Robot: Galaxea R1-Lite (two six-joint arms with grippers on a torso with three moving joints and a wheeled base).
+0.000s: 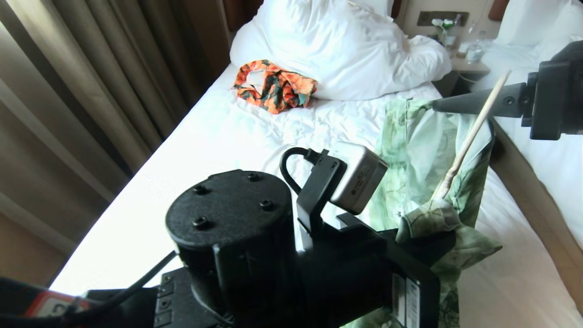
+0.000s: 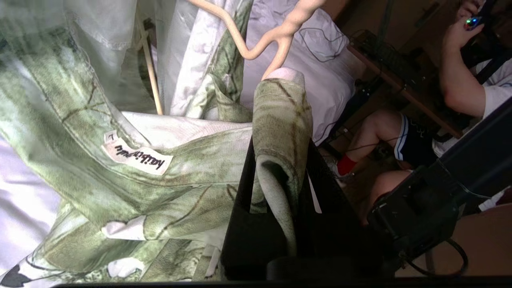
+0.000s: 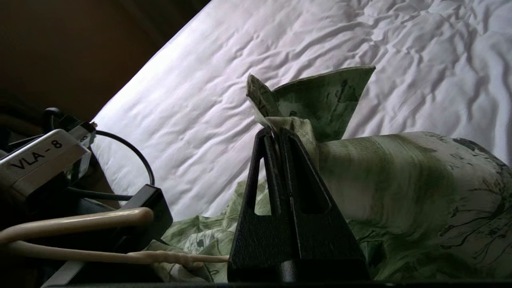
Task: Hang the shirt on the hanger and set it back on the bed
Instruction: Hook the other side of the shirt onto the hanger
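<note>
Wrinkled white bed (image 1: 218, 136) – green floral shirt (image 1: 423, 150) lifted over it w/ thin cream hanger (image 1: 471, 134) inside. Left gripper (image 2: 280, 160) pinches collar fabric; right gripper (image 3: 276, 134) clamps shirt edge.

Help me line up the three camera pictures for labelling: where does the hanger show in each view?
Head view: the hanger slants down at the right, from beside the right gripper into the shirt.
Left wrist view: its twisted neck shows at the top, above the left gripper.
Right wrist view: its wires lie at the lower left.
Shared landmark: the green shirt, pinched by both grippers.
</note>
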